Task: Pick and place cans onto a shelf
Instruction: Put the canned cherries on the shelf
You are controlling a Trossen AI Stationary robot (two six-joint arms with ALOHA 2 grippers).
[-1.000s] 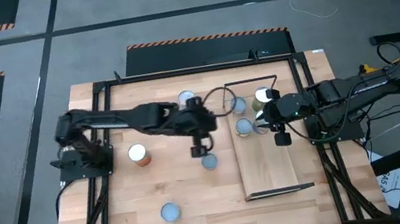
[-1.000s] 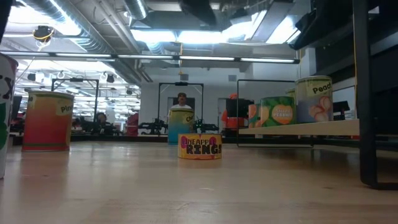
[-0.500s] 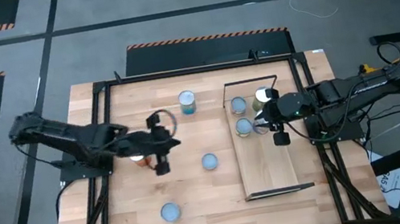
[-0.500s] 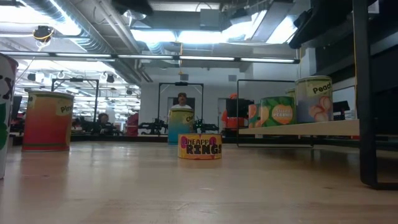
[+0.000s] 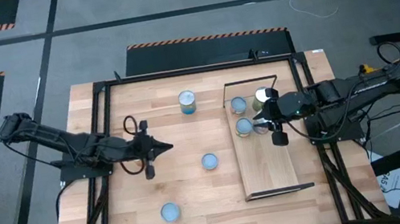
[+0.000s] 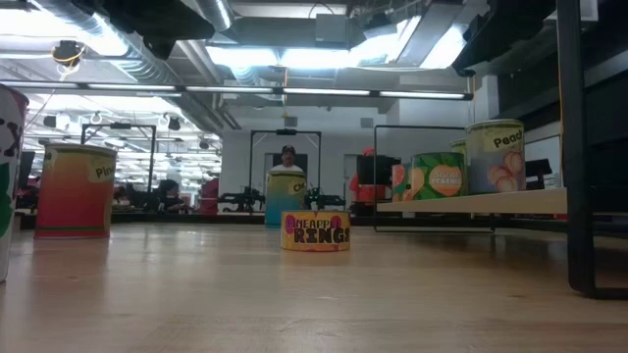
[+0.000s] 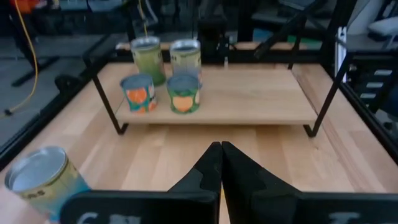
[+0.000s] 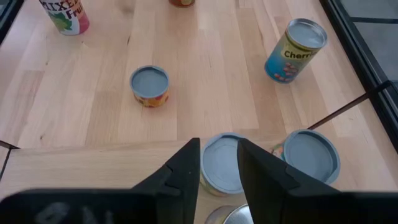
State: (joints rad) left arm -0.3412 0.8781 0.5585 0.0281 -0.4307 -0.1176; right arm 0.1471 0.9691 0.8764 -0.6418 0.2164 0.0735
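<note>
On the planked wooden counter [image 5: 187, 183], left gripper [image 5: 146, 148] fingers clenched empty; right gripper [image 5: 277, 136], parted, could topple the shelf's [image 5: 271, 172] silver-topped cans [image 5: 244, 126].

On the surface [image 5: 196, 186] the left gripper [image 5: 147, 148] reaches over the left half with nothing in it, while the right gripper [image 5: 274, 126] hangs above the far end of the shelf [image 5: 268, 167] beside the cans [image 5: 240, 105] standing there. Four more cans stand on the bare planks: one near the far edge, one mid-surface just left of the shelf, one toward the near edge, one under the left arm.
</note>
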